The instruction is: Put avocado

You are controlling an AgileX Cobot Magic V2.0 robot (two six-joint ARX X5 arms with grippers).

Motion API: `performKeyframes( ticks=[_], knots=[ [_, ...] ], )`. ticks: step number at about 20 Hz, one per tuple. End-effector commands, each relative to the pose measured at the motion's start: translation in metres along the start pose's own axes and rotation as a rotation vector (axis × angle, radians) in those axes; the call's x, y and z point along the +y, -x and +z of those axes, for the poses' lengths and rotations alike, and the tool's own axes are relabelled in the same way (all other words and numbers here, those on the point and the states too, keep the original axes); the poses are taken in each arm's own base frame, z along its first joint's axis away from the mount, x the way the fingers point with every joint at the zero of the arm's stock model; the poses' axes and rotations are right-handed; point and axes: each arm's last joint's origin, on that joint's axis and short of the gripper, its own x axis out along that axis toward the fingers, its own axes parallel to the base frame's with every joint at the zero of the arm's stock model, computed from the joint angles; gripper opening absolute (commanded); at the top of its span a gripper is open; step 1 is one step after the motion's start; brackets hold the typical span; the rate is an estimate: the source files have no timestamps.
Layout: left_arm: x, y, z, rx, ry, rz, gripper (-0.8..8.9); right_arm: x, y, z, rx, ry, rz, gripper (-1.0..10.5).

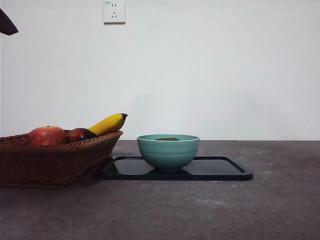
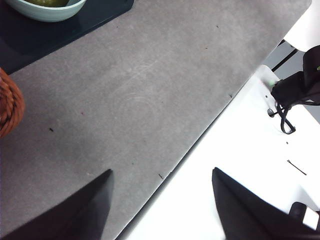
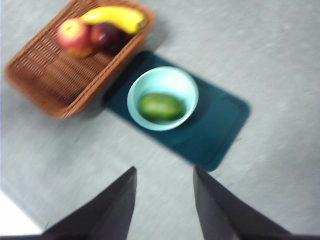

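The avocado lies inside a pale teal bowl, which stands on a dark tray on the grey table; from the front view only a sliver of the green fruit shows above the bowl's rim. Just beside the tray sits a brown wicker basket holding a red apple, a dark reddish-purple fruit and a banana that leans on the basket's edge. The right gripper hangs well above the table, clear of the bowl, its fingers apart and holding nothing; its picture is blurred, so finer detail is hard to read. The left gripper hovers over the table's edge, away from the bowl, its fingers spread wide and empty; a white wall socket is on the wall behind.
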Motion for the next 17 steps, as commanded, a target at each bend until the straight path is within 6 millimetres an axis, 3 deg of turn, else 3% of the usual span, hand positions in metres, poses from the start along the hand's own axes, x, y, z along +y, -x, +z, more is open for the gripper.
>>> performKeyframes(
  ticks=[1, 5, 8, 17],
  knots=[
    [-0.001, 0.0, 0.002, -0.006, -0.017, -0.008, 3.11, 0.008, -0.006, -0.025, 0.014, 0.029, 0.094, 1.8],
    [-0.001, 0.0, 0.002, -0.006, -0.016, -0.008, 3.11, 0.018, -0.024, -0.077, 0.062, 0.034, 0.241, 1.8],
    [-0.001, 0.0, 0.002, -0.005, -0.015, -0.008, 3.11, 0.02, -0.035, -0.1, 0.075, 0.043, 0.267, 1.8],
    [-0.001, 0.0, 0.002, -0.005, -0.012, -0.008, 3.11, 0.021, -0.036, -0.104, 0.067, 0.054, 0.276, 1.8]
  ],
)
